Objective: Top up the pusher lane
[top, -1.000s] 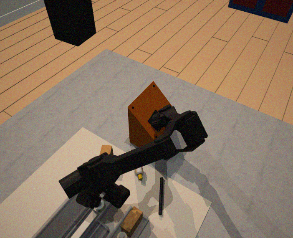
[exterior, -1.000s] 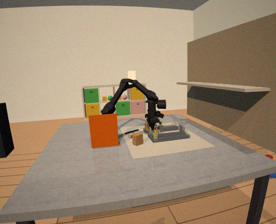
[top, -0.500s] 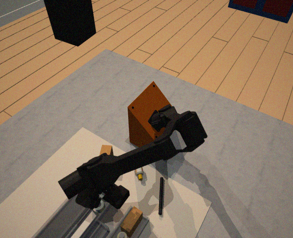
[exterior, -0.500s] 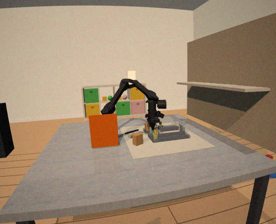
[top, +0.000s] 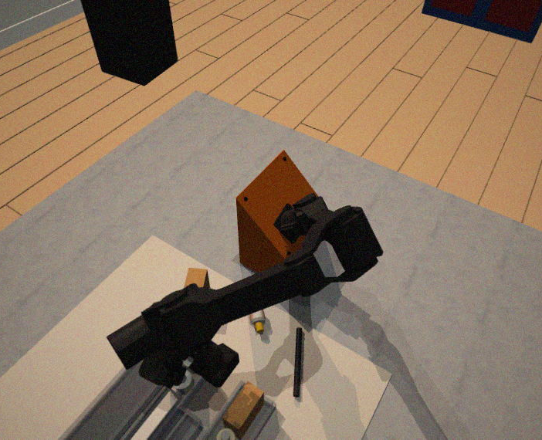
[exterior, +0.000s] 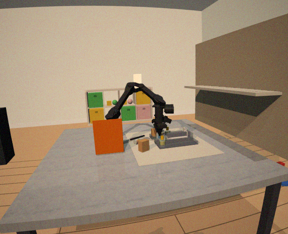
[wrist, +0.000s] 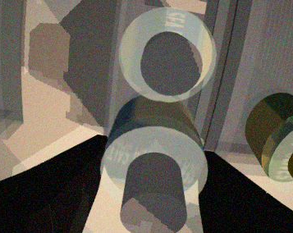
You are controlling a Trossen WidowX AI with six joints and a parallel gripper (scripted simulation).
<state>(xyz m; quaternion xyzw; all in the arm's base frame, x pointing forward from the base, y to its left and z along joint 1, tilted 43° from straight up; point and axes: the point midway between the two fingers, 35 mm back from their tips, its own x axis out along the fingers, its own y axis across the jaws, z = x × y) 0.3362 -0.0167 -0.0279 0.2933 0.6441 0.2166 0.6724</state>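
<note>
My gripper [top: 187, 368] [exterior: 159, 134] [wrist: 153, 153] points down at the front of the grey lane rack [top: 112, 407] [exterior: 180, 144]. It is shut on a jar with a pale, lettered shoulder and a dark grey cap [wrist: 153, 174]. A like jar [wrist: 169, 63] stands in the lane just beyond the held one. The two overlap in the wrist view; whether they touch is unclear. The held jar's base, the front stop and the pusher plate are hidden. A jar with a yellow cap [exterior: 162, 142] [wrist: 259, 133] stands in the neighbouring lane.
A wooden block [top: 244, 407] [exterior: 153, 132] sits in a side lane. Another block [top: 196, 278] [exterior: 143, 145], a black rod [top: 297, 362] [exterior: 137, 137] and a small tube [top: 258, 323] lie near the rack. A large orange box [top: 264, 208] [exterior: 108, 137] stands beside the beige mat [top: 138, 269] [exterior: 189, 156].
</note>
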